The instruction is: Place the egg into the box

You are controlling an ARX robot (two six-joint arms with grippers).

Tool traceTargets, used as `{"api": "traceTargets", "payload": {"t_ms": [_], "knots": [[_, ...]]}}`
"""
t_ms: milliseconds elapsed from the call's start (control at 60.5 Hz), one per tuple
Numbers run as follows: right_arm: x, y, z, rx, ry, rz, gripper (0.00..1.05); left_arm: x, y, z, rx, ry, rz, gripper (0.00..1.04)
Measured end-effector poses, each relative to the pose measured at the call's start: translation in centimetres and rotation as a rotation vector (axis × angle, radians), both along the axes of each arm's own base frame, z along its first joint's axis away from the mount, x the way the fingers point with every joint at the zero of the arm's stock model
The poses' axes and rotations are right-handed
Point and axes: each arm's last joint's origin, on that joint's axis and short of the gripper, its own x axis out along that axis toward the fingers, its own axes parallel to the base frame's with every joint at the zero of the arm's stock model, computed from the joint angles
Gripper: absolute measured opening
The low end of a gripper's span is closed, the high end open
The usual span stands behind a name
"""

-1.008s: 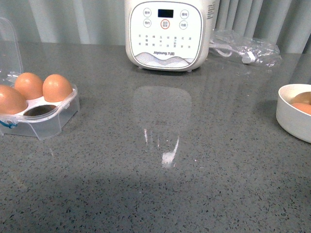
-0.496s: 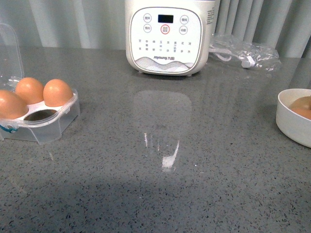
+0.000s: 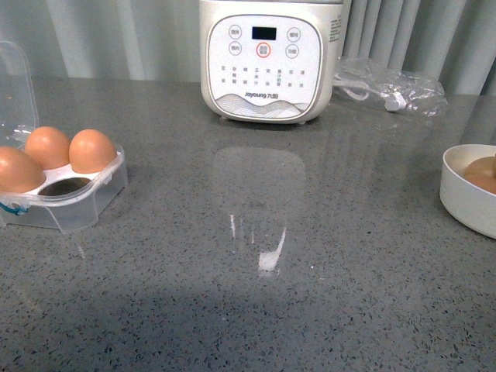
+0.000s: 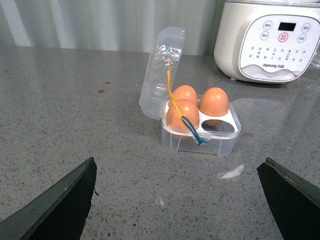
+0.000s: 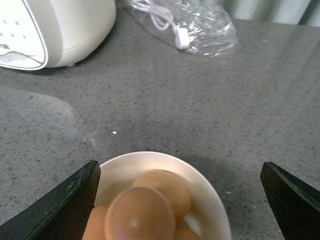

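Pointing perhaps upward, egg (image 5: 141, 215) in bowl (image 5: 155, 157)

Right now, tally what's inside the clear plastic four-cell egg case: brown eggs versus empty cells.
Smooth brown eggs in the clear plastic egg case: 3
Empty cells: 1
Total: 4 cells

Clear glossy plastic box (image 4: 199, 144); smooth matt egg (image 5: 140, 216); speckled glossy counter (image 3: 325, 302).

Bare counter (image 3: 256, 310) between box (image 3: 85, 203) and bowl (image 3: 465, 208), cooker (image 3: 267, 62) behind
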Motion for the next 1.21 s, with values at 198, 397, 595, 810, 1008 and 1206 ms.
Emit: {"api": "traceTargets", "payload": {"t_ms": [198,397,595,810,1008,1206], "knots": [[0.1,0.6,-0.6,0.012,0.033,0.031,0.98,0.0,0.0,0.0,0.0,0.0,0.0,0.98],[-0.4,0.7,-1.6,0.006,0.066,0.045,0.98,0.0,0.0,0.0,0.0,0.0,0.0,0.98],[-0.8,0.4,-2.4,0.003,0.089,0.047,0.98,0.0,0.0,0.0,0.0,0.0,0.0,0.98],[-0.8,0.3,-2.4,0.002,0.084,0.05,0.84,0.0,0.0,0.0,0.0,0.0,0.0,0.98],[-0.8,0.3,-2.3,-0.001,0.08,0.051,0.54,0.0,0.0,0.0,0.0,0.0,0.0,0.98],[-0.9,0.3,-2.1,-0.004,0.078,0.052,0.41,0.0,0.0,0.0,0.0,0.0,0.0,0.98]]}}
